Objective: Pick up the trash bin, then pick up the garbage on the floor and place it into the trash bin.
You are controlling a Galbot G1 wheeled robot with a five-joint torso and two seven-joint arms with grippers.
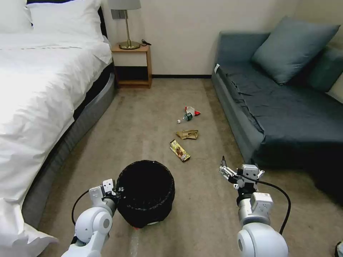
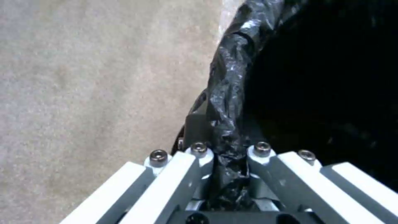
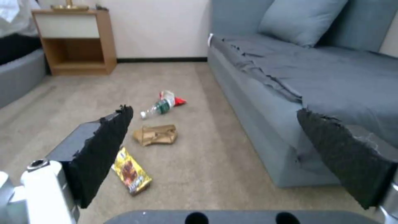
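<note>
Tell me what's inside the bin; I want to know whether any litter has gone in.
Inside the bin only the black bag liner shows, dark all the way down. The bottom is too dark to make out, so litter there can't be ruled out.

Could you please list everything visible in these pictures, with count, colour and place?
trash bin: one, black liner, on carpet, rim clamped by left gripper
snack wrapper: one, gold-brown, carpet beyond bin
paper scrap: one, tan, just past snack wrapper
bottle: one, clear, green label, lying beyond scrap
red-and-white wrapper: one, touching bottle
bed: one, white, left
nightstand: one, wooden, by far wall
lamp: one, brass, on nightstand
sofa: one, grey-blue, right
left gripper: shut on bin rim
right gripper: fingers open, above carpet
</note>
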